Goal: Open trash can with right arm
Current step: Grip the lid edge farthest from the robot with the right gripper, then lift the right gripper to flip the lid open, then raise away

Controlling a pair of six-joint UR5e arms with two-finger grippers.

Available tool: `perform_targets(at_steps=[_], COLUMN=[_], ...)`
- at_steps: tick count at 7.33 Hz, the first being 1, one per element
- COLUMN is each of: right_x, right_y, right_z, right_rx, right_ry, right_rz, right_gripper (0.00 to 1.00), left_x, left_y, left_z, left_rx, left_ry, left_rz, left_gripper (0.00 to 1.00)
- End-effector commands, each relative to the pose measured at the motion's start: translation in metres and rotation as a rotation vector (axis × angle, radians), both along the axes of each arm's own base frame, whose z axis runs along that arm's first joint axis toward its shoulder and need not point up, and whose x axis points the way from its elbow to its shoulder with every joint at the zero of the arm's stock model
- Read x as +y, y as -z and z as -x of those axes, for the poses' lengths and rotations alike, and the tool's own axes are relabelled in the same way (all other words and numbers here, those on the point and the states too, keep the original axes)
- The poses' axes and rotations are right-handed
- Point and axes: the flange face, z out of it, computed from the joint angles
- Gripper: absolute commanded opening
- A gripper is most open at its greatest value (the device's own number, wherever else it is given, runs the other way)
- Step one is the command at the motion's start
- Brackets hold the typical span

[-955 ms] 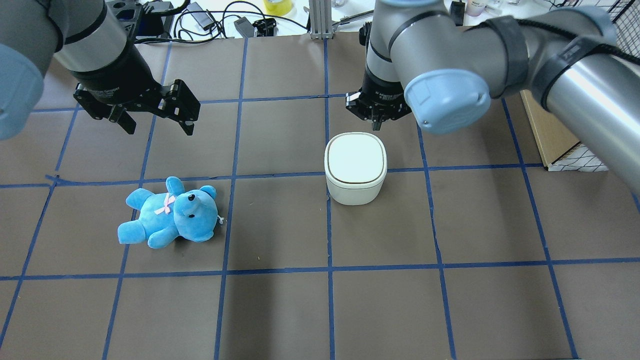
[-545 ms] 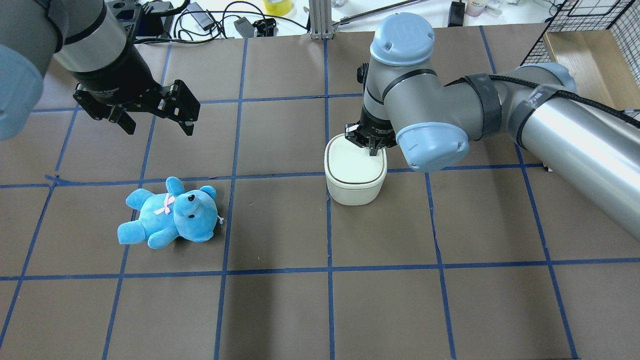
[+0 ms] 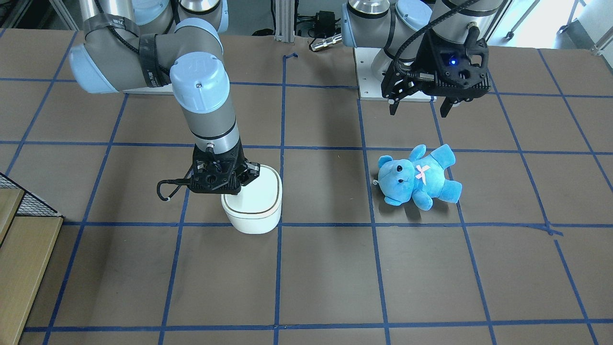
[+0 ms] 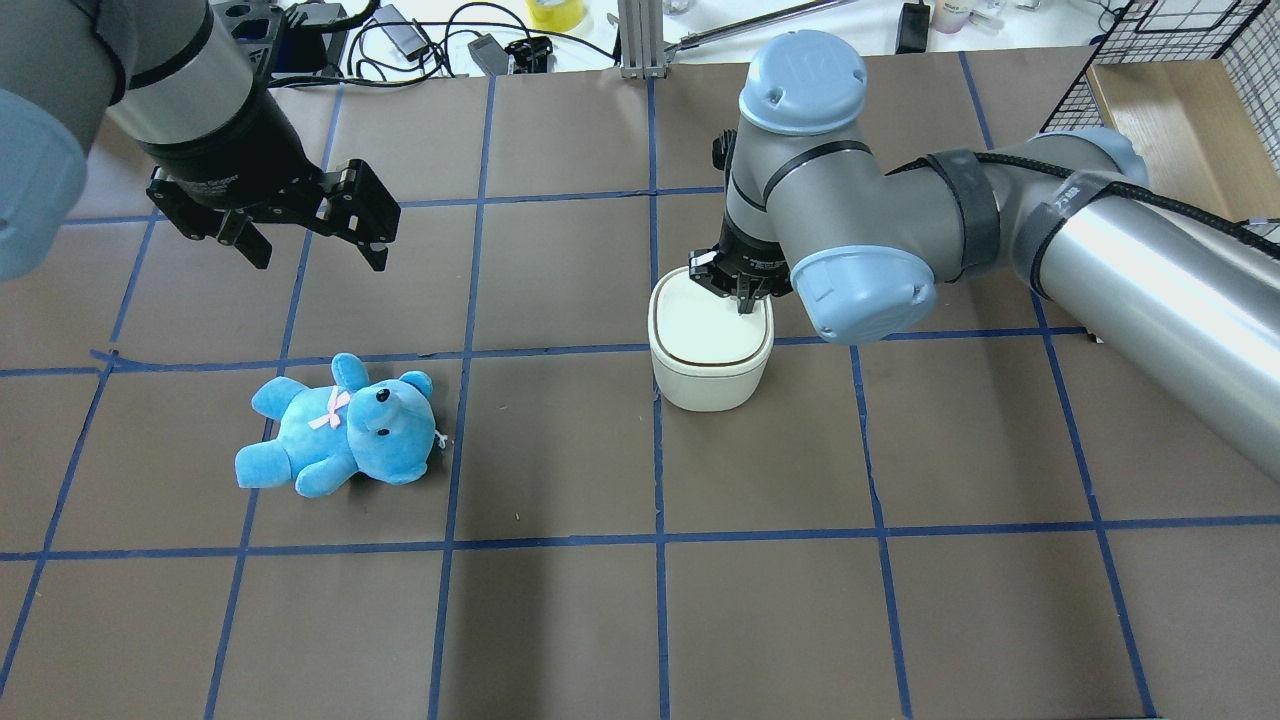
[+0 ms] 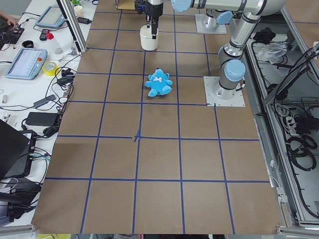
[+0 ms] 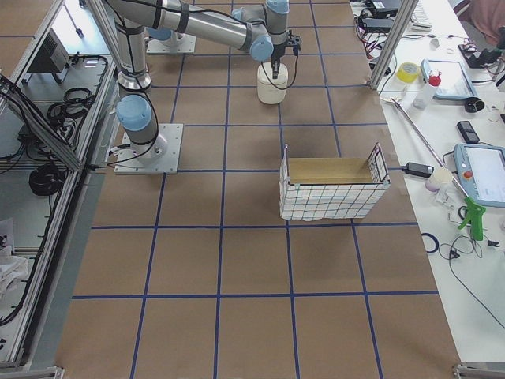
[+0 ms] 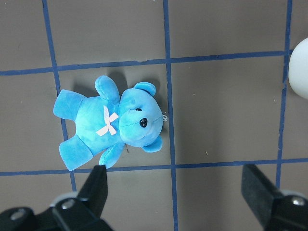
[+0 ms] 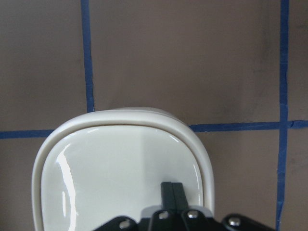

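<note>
The white trash can (image 4: 708, 352) stands near the table's middle with its lid flat and closed. It also shows in the front view (image 3: 255, 207) and in the right wrist view (image 8: 120, 163). My right gripper (image 4: 744, 304) points straight down with its jaws shut. Its fingertips (image 8: 172, 186) rest on the lid near the can's far right corner, holding nothing. In the front view the right gripper (image 3: 229, 189) covers that corner, and its black cable loop hangs beside it. My left gripper (image 4: 320, 256) is open and empty, well above the table at the far left.
A blue teddy bear (image 4: 340, 425) lies on the table to the left of the can, below my left gripper (image 7: 175, 192). A wire basket with a cardboard liner (image 6: 331, 185) stands at the table's right end. Cables and tools (image 4: 420, 40) lie along the far edge.
My right gripper came down from behind the can onto the lid's far right corner and has stayed there for the last half second. The lid stays closed. The left arm has not moved.
</note>
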Motion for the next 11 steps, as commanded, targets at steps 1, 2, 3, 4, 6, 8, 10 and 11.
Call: perform_targets(at_steps=[1, 2, 3, 4, 6, 8, 10, 11], right_x=[0.008, 0.004, 0.000, -0.001, 0.001, 0.010, 0.012, 0.012], right_y=[-0.096, -0.137, -0.171, -0.188, -0.191, -0.188, -0.188, -0.188], right_z=[0.008, 0.009, 0.015, 0.015, 0.018, 0.025, 0.026, 0.026], right_rx=[-0.012, 0.002, -0.001, -0.004, 0.008, 0.066, 0.079, 0.079], right_ry=[0.012, 0.010, 0.018, 0.018, 0.020, 0.021, 0.026, 0.026], right_rz=[0.056, 0.036, 0.024, 0.037, 0.018, -0.046, -0.046, -0.046], right_gripper=[1.00, 1.00, 1.00, 1.00, 1.00, 1.00, 1.00, 1.00], left_x=[0.000, 0.000, 0.000, 0.000, 0.000, 0.000, 0.000, 0.000], left_y=[0.000, 0.000, 0.000, 0.000, 0.000, 0.000, 0.000, 0.000], left_z=[0.000, 0.000, 0.000, 0.000, 0.000, 0.000, 0.000, 0.000], left_rx=[0.000, 0.000, 0.000, 0.000, 0.000, 0.000, 0.000, 0.000], left_ry=[0.000, 0.000, -0.001, -0.001, -0.001, 0.000, 0.000, -0.001], left_rz=[0.000, 0.000, 0.000, 0.000, 0.000, 0.000, 0.000, 0.000], left_gripper=[1.00, 1.00, 1.00, 1.00, 1.00, 1.00, 1.00, 1.00])
